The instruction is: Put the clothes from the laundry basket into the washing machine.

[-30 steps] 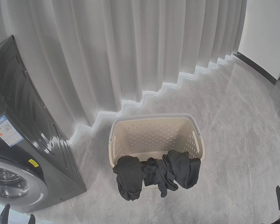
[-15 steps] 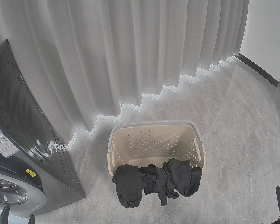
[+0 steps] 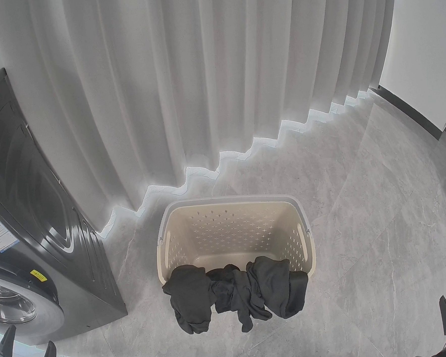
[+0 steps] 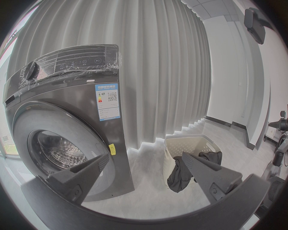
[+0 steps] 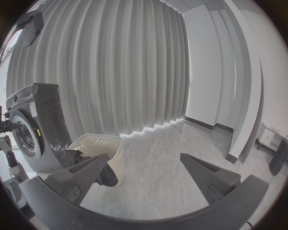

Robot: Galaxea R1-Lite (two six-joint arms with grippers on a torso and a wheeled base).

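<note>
Draping the laundry basket rim, clothes stretch left-right.

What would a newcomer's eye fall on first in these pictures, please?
Probably the dark clothes draped over the near rim of the cream laundry basket on the grey floor. Next, the dark washing machine standing left of the basket, before the white curtain.

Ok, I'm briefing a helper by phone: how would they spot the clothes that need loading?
Start at the dark washing machine standing against the white curtain. Beside it on the grey floor sits a cream perforated laundry basket. The clothes are the dark crumpled bundle draped over the basket's near rim, the only dark fabric in sight.
</note>
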